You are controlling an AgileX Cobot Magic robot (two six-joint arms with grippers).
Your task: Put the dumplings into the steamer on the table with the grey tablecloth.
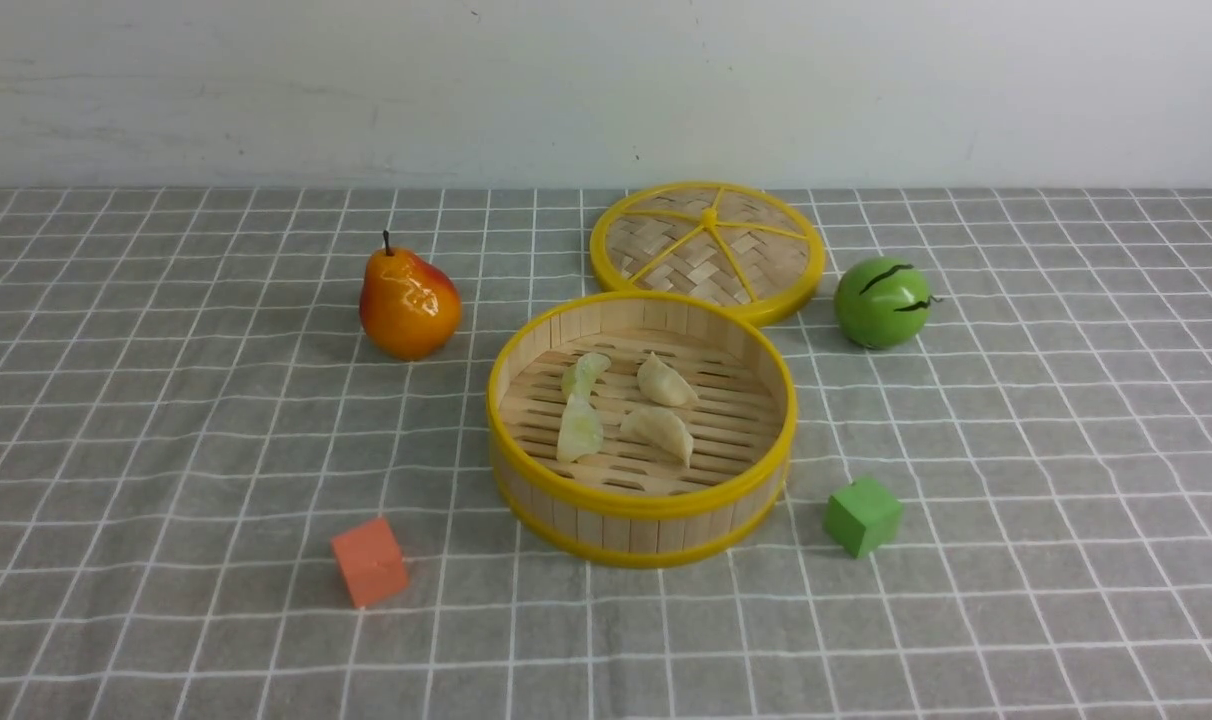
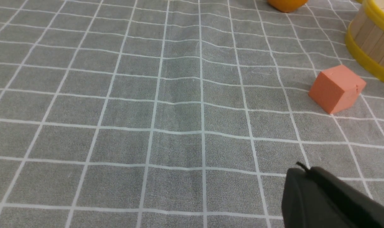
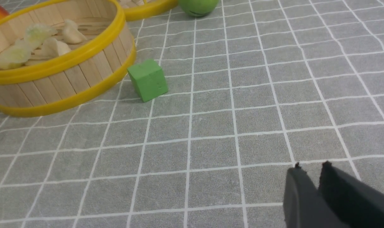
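The steamer [image 1: 641, 520] stands on the grey tablecloth [image 1: 166, 450] at the middle of the table. All four dumplings lie on its slatted floor: two pale green ones [image 1: 579, 428] at the left and two cream ones [image 1: 664, 382] at the right. The right wrist view shows the steamer [image 3: 68, 79] with the dumplings [image 3: 54, 47] inside; the left wrist view shows only its wall [image 2: 374, 41]. My left gripper [image 2: 306, 171] is shut and empty over bare cloth. My right gripper [image 3: 310, 167] is empty, its jaws nearly together, over bare cloth. Neither gripper shows in the front view.
A flat woven lid with yellow spokes [image 1: 708, 250] lies behind the steamer. A pear [image 1: 409, 300] stands to its left and a green ball [image 1: 881, 302] to its right. An orange cube [image 1: 369, 562] and a green cube [image 1: 863, 515] sit in front.
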